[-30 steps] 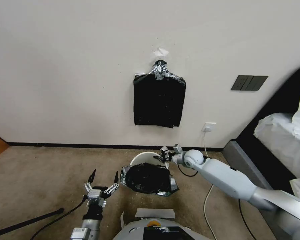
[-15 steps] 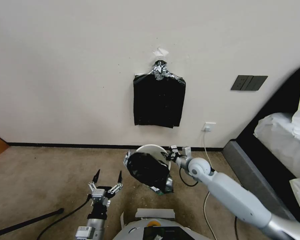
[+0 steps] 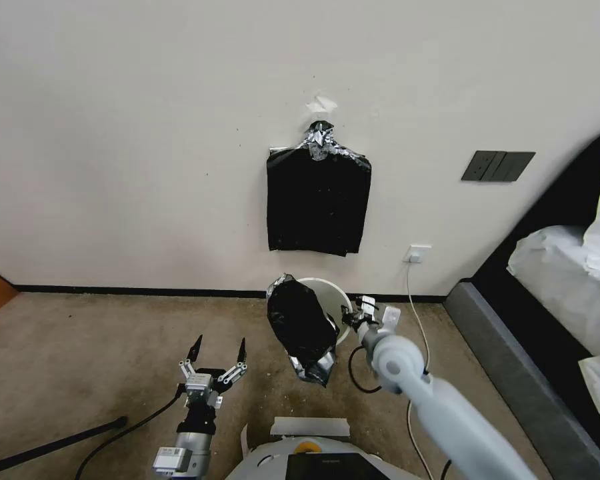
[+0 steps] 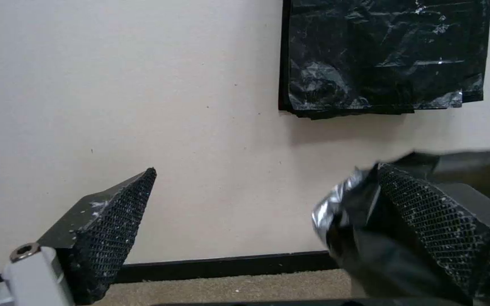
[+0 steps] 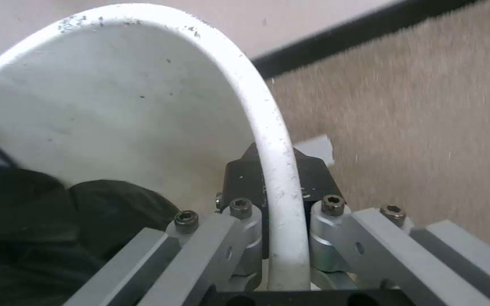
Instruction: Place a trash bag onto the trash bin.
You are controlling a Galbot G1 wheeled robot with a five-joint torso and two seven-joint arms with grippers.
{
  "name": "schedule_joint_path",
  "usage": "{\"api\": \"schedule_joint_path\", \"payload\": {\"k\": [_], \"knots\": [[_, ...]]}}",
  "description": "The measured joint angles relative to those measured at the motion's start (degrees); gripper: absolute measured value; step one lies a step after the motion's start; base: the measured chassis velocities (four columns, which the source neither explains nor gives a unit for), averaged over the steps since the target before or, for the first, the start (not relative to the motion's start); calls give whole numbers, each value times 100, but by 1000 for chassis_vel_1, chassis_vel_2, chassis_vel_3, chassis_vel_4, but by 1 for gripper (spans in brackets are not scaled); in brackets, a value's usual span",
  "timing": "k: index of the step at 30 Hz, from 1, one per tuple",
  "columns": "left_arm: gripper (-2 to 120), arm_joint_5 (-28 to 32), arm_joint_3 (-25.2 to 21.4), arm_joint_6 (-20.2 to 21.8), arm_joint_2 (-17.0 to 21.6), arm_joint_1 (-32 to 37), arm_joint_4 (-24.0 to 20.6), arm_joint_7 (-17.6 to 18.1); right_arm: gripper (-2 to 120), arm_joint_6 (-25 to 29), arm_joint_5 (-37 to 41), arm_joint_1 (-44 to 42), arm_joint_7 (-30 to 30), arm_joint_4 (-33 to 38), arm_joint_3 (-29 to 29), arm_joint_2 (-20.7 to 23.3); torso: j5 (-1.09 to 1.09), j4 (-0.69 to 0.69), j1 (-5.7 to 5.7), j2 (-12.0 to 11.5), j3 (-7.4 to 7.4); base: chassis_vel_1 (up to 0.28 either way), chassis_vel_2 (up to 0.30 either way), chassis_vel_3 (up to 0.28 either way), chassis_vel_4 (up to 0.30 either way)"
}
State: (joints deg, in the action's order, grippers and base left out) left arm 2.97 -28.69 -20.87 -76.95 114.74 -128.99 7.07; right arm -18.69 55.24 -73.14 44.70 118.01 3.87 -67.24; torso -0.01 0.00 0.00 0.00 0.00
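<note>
The right gripper (image 3: 349, 319) has its fingers (image 5: 279, 178) clamped on the rim of the trash bin (image 3: 332, 292), one finger inside the wall and one outside, as the right wrist view shows. The bin stands on the carpet floor (image 3: 100, 347), its mouth facing up, near the baseboard and below the bundle of bags (image 3: 318, 203) hanging on the wall. The trash bag (image 3: 302, 327) is draped over the near part of the bin, covering much of the opening, with a loose silvery corner hanging down toward the floor. How far the bag reaches round the rim on the far side cannot be told.

The left gripper (image 3: 217, 352) hovers over the floor, well to the left of the bin, its fingers (image 4: 117, 221) spread wide and holding nothing; the left wrist view has a fold of the bag just beyond one fingertip.

The step in hand appears to be turning the bin with the bag on it. To do it well, the grip on the rim should stay firm and the bin turn slowly, since the thin bag is likely to slip off. The free left gripper could pinch the hanging edge and draw it over the rim.
</note>
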Motion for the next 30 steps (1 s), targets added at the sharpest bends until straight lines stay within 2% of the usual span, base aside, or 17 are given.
{"api": "schedule_joint_path", "payload": {"k": [11, 20, 22, 23, 26, 28, 30], "knots": [[100, 43, -63, 23, 9, -13, -47, -1, 3, 266, -581, -171, -209, -545, -109, -585, 1, 1, 0, 0, 0, 0, 0, 0, 0], [100, 44, -21, 30, -2, -32, -41, 10, 4, 282, -627, -243, -155, -602, -117, -694, -1, -1, 0, 1, -1, 0, 0, 0, 0], [100, 53, -8, 31, -6, -35, -35, 17, 16, 266, -623, -283, -143, -570, -123, -675, 0, -1, 0, 1, -1, 0, 0, 0, 0], [100, 53, -8, 31, -6, -35, -35, 17, 16, 266, -623, -283, -143, -570, -123, -675, 0, -1, 0, 1, -1, 0, 0, 0, 0], [100, 79, -1, 35, -6, -41, -35, 21, 28, 206, -608, -325, -124, -406, -121, -570, 4, 1, 0, 0, 1, 0, 0, 0, 0], [100, 81, -1, 37, -4, -44, -35, 21, 32, 202, -626, -326, -127, -334, -109, -526, 4, 1, 0, 0, 0, 0, 0, 0, 0], [100, 86, 10, 42, -5, -54, -35, 23, 42, 187, -765, -341, -172, -112, -63, -346, 3, 1, 0, 0, 0, 0, 0, 0, 0]]}}
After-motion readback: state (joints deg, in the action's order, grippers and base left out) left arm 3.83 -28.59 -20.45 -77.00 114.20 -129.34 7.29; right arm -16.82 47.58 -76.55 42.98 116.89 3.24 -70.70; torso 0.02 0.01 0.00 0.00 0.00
